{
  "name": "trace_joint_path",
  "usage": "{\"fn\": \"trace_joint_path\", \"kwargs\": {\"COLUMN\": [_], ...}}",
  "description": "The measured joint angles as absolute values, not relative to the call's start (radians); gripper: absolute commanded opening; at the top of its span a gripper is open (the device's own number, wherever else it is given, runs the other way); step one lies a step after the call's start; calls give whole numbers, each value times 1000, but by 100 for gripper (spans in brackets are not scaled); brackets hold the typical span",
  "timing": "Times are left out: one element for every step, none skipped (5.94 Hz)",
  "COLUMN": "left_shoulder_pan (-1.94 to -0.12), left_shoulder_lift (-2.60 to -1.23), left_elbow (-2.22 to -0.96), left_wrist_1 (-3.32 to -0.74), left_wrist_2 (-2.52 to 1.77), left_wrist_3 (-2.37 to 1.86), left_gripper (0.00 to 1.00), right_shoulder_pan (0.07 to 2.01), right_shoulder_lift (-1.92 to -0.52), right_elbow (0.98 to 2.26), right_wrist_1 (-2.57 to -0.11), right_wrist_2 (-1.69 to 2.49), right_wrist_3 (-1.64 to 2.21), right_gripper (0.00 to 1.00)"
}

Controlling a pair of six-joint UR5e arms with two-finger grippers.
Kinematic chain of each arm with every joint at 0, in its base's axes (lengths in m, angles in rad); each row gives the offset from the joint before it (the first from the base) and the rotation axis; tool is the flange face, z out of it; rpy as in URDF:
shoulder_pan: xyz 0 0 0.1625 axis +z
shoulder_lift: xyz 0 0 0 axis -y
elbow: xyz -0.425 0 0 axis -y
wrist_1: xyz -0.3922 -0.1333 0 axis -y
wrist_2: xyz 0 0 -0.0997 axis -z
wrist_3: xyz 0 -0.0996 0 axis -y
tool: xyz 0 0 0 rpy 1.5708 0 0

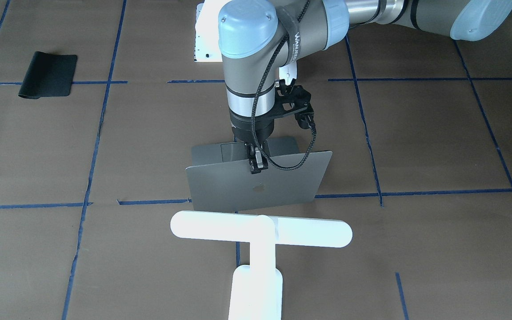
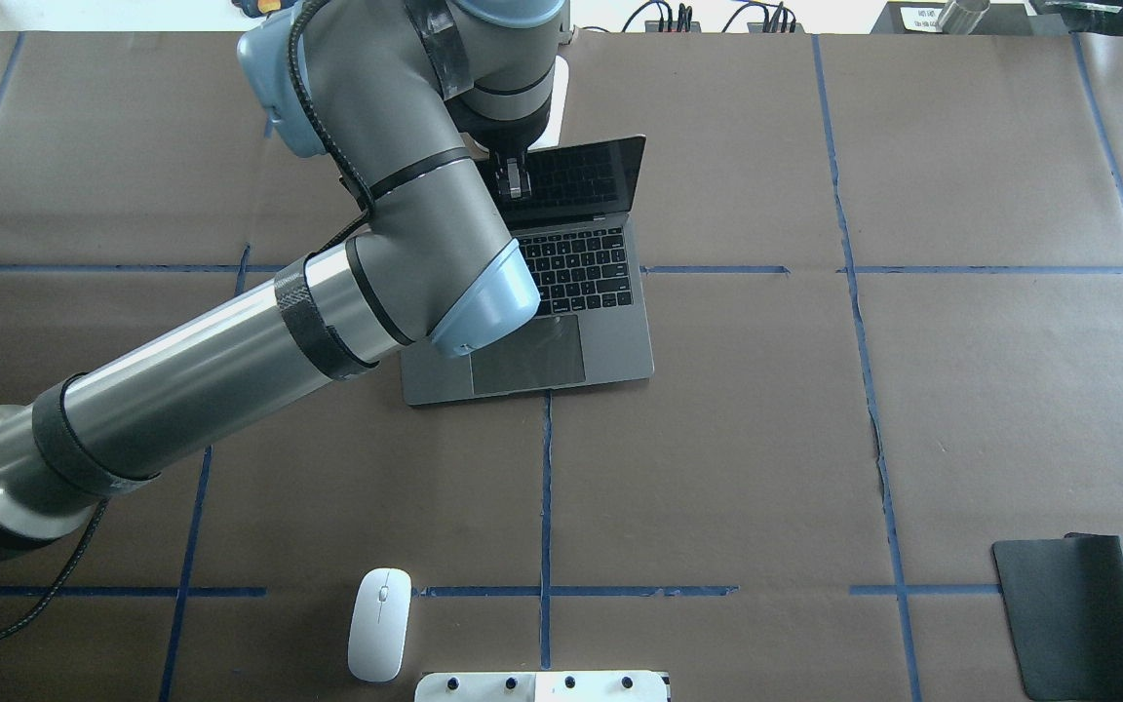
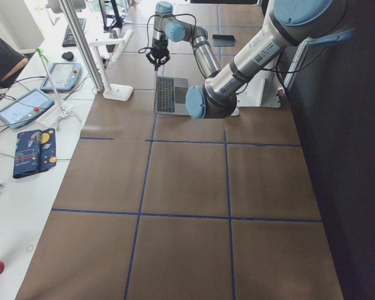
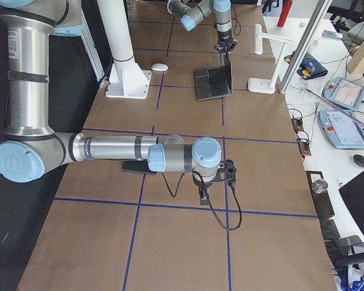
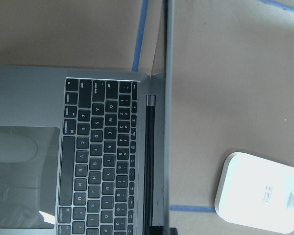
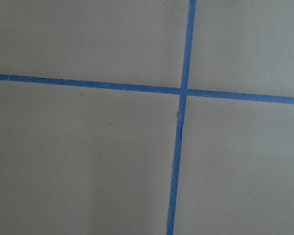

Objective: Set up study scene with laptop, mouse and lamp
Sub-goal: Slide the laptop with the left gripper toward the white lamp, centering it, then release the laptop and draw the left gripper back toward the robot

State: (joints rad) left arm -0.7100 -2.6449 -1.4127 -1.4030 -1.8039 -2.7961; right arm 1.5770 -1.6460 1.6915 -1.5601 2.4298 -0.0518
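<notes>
The grey laptop (image 1: 282, 182) stands open in the middle of the table, its keyboard (image 2: 581, 268) facing the robot. My left gripper (image 1: 257, 165) is shut on the top edge of its lid, which stands near upright; in the overhead view the gripper (image 2: 513, 180) is over the screen. The white T-shaped lamp (image 1: 260, 233) stands just behind the lid, and its base shows in the left wrist view (image 5: 259, 193). The white mouse (image 2: 379, 624) lies near the white bolted pedestal, left of centre. My right gripper (image 4: 205, 195) hovers over bare table; I cannot tell whether it is open.
A black flat mat (image 2: 1073, 614) lies near the table's front right corner. The white bolted pedestal (image 2: 542, 685) sits at the near edge. Blue tape lines (image 6: 183, 93) cross the brown table cover.
</notes>
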Motion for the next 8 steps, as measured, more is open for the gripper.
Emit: {"fn": "trace_joint_path", "kwargs": {"left_shoulder_pan": [-703,-689,-671,-662,-661,-663,-669,-682], "left_shoulder_lift": [-2647,-2642,-2639,-2637,-2636,-2635,-2633,-2621], "left_elbow": [-1400,-1391,-1385,-1382,-1383,-1387,-1404,-1448], "left_wrist_1": [-1413,-1431,-1451,-1459,-1462,-1461,-1457,-1442], "left_wrist_2": [-1802,-1793,-1778,-1772,-1769,-1769,-1769,-1771], "left_wrist_3": [-2798,-2797,-2797,-2795,-2783,-2765,-2742,-2683], "left_gripper": [4,4,22,97,100,100,100,100], "right_shoulder_pan": [1577,1577,1577,1577,1577,1577,1576,1576], "right_shoulder_lift": [-1645,-1645,-1645,-1644,-1644,-1644,-1636,-1618], "right_elbow": [1692,1693,1696,1700,1700,1699,1698,1695], "right_wrist_1": [-1560,-1560,-1560,-1560,-1560,-1560,-1561,-1565], "right_wrist_2": [2430,2430,2430,2431,2431,2430,2429,2428], "right_wrist_3": [-52,-52,-50,-46,-44,-43,-43,-43], "right_gripper": [100,100,100,100,100,100,100,100]}}
